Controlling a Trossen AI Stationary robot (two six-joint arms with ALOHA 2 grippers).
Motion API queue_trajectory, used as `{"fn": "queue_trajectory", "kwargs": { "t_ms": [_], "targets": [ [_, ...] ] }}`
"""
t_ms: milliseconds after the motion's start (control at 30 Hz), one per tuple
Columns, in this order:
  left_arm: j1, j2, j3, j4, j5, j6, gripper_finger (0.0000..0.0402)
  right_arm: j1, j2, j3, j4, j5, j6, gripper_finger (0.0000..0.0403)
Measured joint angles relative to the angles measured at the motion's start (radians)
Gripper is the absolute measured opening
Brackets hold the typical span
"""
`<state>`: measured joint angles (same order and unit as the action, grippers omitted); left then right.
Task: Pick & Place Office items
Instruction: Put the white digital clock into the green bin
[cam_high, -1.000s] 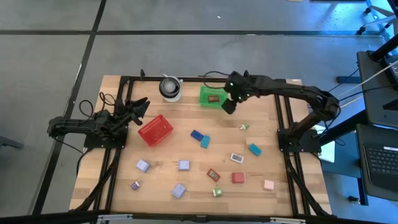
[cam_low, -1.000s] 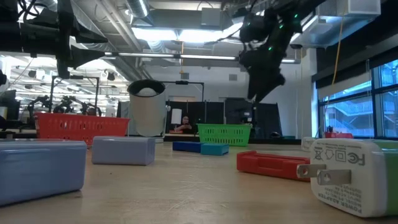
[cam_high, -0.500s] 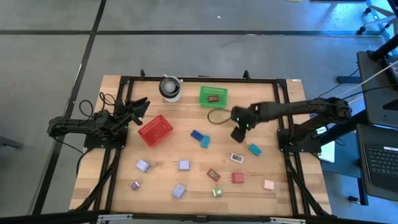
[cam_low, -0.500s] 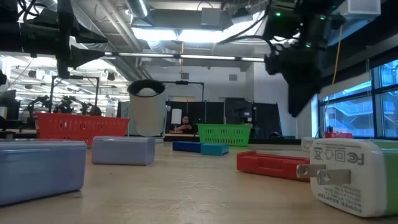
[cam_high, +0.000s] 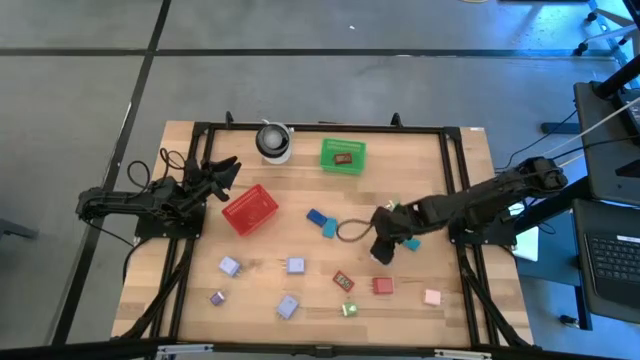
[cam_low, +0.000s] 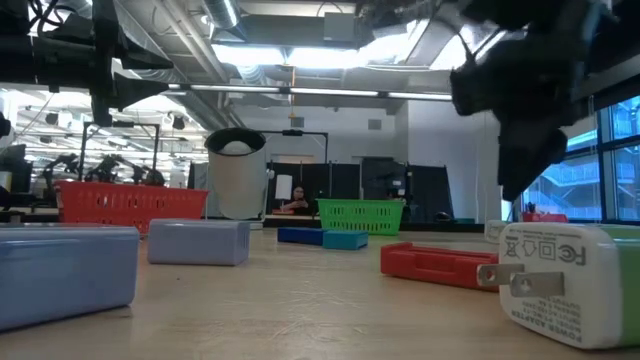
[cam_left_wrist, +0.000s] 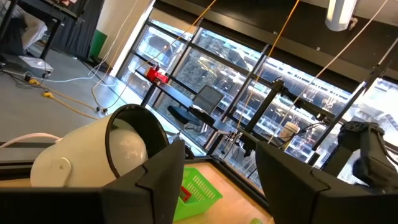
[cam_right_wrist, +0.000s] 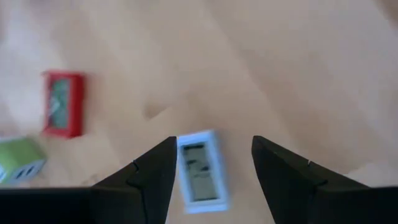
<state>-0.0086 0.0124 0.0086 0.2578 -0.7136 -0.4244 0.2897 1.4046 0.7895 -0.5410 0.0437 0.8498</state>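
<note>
Right jaws poised open over a small white block with a display

Near the counter's front edge lie lavender blocks, a red block and a pink one. Mid-counter, the right gripper hangs with jaws apart above the white rectangular display device, hiding it from overhead. Farther back stand the red mesh basket, green rectangular basket and white cylinder; the left gripper waits half open at the left edge.

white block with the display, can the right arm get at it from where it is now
Probably yes. The right claw hangs open right above the white block with the display, which lies flat between the fingers' line with bare table around it. The nearest red piece sits well aside, so nothing looks in the way.
</note>
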Motion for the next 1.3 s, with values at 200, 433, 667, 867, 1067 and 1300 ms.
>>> {"fn": "queue_trajectory", "kwargs": {
  "t_ms": [200,433,667,867,1067,1300],
  "targets": [
    [0.0,0.0,0.0,0.0,0.0,0.0,0.0195,0.113,0.0,0.0,0.056,0.136,-0.076,0.0212],
    [0.0,0.0,0.0,0.0,0.0,0.0,0.0196,0.155,0.006,0.0,0.078,0.159,-0.049,0.0263],
    [0.0,0.0,0.0,0.0,0.0,0.0,0.0195,0.16,0.087,0.0,0.078,0.159,-0.054,0.0313],
    [0.0,0.0,0.0,0.0,0.0,0.0,0.0195,0.159,0.191,0.0,0.073,0.159,-0.153,0.0315],
    [0.0,0.0,0.0,0.0,0.0,0.0,0.0193,0.15,0.255,0.005,0.073,0.159,-0.164,0.0307],
    [0.0,0.0,0.0,0.0,0.0,0.0,0.0196,0.151,0.266,0.005,0.073,0.158,-0.174,0.0288]
  ]
}}
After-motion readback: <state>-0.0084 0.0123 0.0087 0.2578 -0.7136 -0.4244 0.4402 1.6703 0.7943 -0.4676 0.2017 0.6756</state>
